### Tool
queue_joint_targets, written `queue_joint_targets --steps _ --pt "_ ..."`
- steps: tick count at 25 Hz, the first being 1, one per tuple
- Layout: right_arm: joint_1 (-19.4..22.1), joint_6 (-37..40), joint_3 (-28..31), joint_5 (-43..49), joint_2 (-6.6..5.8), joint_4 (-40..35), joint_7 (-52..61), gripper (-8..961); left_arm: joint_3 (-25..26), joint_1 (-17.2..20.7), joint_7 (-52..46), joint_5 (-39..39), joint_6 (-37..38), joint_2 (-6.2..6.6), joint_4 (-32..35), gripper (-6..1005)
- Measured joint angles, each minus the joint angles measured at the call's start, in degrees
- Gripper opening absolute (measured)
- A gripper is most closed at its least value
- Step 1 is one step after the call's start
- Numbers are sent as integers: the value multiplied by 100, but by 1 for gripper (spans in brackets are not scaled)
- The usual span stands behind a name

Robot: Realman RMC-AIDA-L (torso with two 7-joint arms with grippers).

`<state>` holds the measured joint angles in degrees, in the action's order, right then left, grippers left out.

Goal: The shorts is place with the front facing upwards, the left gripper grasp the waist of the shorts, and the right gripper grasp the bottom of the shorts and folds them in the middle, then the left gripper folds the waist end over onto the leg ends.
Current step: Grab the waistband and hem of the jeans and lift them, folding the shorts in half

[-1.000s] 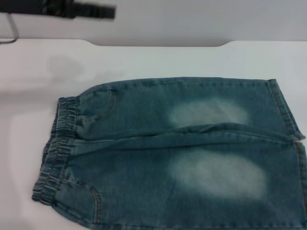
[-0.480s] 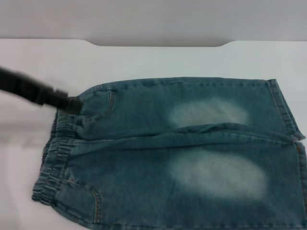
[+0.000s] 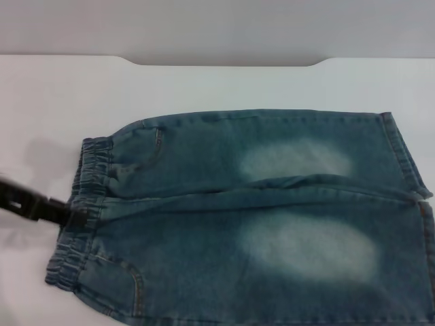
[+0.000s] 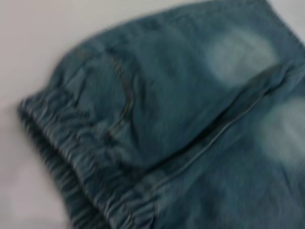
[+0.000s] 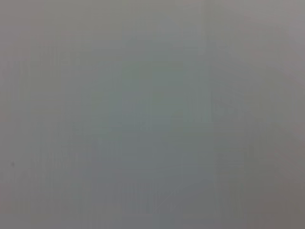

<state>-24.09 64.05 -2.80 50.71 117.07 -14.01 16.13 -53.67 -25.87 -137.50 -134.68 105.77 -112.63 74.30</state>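
We see the shorts lying flat on the white table, waist to the left. The left gripper reaches the waistband's middle; we cannot tell its opening. The right gripper is out of view.

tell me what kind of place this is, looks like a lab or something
Probably a robot test bench, not a home: a bare white table with a cutout in its far edge, denim shorts laid flat on it, and the black left gripper at the waist.
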Motion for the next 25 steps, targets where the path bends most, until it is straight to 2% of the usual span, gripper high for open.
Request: queue_joint_targets --steps 4,11,15,19,21,25 --pt "-8 -7 -1 0 -7 -6 -2 576 5 166 72 -180 27 -72 -17 629" --pt "-25 -7 0 1 -40 -22 -5 577 -5 299 52 -273 198 -84 -24 626" --pt "-36 -7 0 1 -60 -8 -5 577 -33 286 35 -406 208 -121 -172 625" --pt "-35 -7 0 1 -65 0 -5 576 -64 155 74 -759 98 -212 -544 625" --pt "-31 -7 0 1 -71 1 -5 576 -62 105 77 -949 -9 -282 -601 625" --pt "-19 -7 0 1 -72 3 -5 577 -59 76 77 -1013 -135 -317 -573 626"
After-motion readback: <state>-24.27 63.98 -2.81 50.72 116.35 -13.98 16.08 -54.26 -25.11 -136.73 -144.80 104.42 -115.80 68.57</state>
